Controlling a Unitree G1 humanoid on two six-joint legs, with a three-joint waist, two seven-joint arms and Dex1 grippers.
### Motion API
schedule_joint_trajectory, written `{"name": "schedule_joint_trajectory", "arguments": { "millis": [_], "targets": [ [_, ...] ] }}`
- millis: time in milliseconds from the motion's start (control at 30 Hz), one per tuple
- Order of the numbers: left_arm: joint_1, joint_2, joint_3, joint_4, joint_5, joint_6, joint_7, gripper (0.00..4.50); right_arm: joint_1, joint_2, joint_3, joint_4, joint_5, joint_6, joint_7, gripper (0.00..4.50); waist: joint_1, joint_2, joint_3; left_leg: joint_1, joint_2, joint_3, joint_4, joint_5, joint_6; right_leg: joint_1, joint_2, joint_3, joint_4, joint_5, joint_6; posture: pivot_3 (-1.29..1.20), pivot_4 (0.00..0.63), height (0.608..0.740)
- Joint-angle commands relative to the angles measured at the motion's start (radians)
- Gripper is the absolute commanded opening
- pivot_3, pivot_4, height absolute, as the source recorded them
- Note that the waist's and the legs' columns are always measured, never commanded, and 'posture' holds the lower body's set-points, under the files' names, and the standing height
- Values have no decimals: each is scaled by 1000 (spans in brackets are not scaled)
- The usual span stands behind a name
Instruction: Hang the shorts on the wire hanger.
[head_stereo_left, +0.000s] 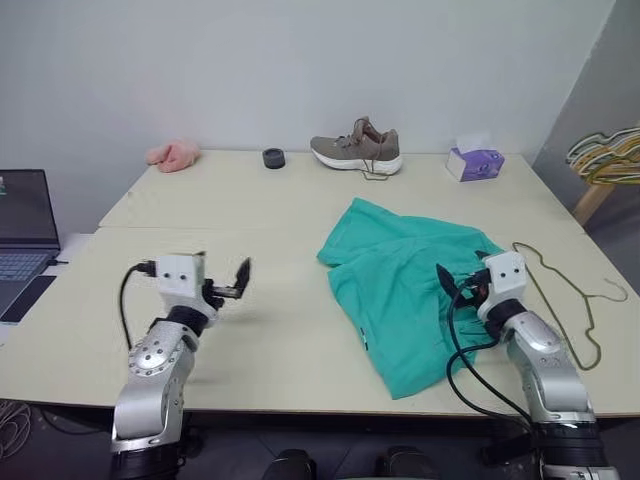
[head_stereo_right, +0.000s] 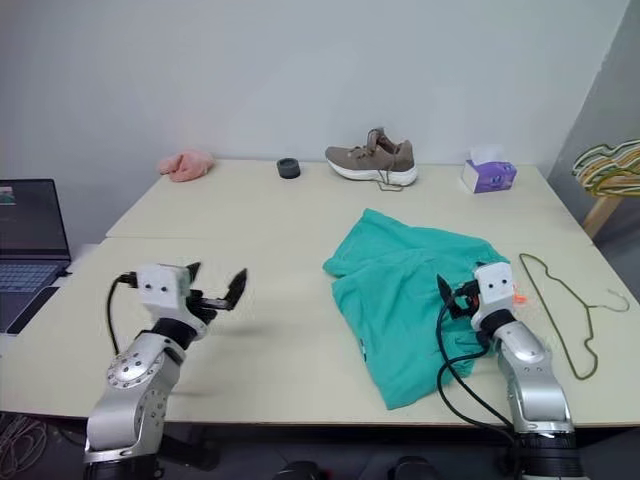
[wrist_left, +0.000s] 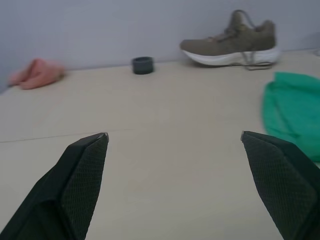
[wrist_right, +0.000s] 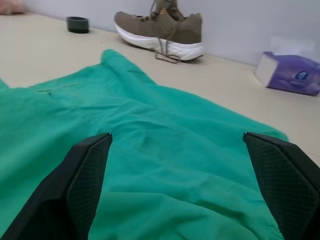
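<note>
The teal-green shorts (head_stereo_left: 400, 290) lie crumpled flat on the right half of the table, with a small orange-red piece (head_stereo_right: 518, 296) at their right edge. Just right of them the thin dark wire hanger (head_stereo_left: 562, 300) lies flat, its hook toward the table's right edge. My right gripper (head_stereo_left: 455, 288) hovers low over the shorts' right side, open; green cloth lies under and ahead of its fingers (wrist_right: 85, 175), with nothing between them. My left gripper (head_stereo_left: 235, 283) is open over bare table, well left of the shorts, pointing toward the far wall.
Along the far edge are a pink cloth (head_stereo_left: 173, 154), a small dark round object (head_stereo_left: 273, 157), a brown shoe (head_stereo_left: 358, 148) and a purple tissue box (head_stereo_left: 475, 163). A laptop (head_stereo_left: 22, 230) sits off the left side. A bundle of coloured hangers (head_stereo_left: 605, 155) is at the far right.
</note>
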Motion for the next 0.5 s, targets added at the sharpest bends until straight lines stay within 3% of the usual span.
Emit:
{"name": "schedule_joint_trajectory", "arguments": {
  "millis": [33, 267, 400, 500],
  "targets": [
    [-34, 39, -81, -69, -83, 74, -132, 4500, -5, -88, -38, -131, 115, 70, 131, 4473, -4, 1, 0, 0, 0, 1, 0, 0, 0, 0, 0, 1, 0, 0, 0, -139, 0, 740],
    [-124, 201, -286, -104, -241, 287, -486, 4500, 138, -430, -85, -353, 374, 336, 477, 4473, -40, 2, 1, 0, 1, 7, -1, -1, 2, -1, 2, 6, -1, -1, 2, -206, 0, 740],
    [-200, 255, -376, -87, -277, 353, -625, 4500, 222, -550, -110, -395, 378, 347, 564, 4473, -70, 1, 1, 1, 1, 11, 0, -2, 2, -1, 2, 9, -1, -1, 3, -241, 0, 740],
    [-248, 262, -439, -47, -224, 327, -664, 4500, 250, -586, -88, -366, 263, 247, 559, 4473, -96, 0, 1, 2, 1, 14, 0, -2, 2, -1, 2, 12, -1, 0, 5, -264, 0, 740]
  ]
}}
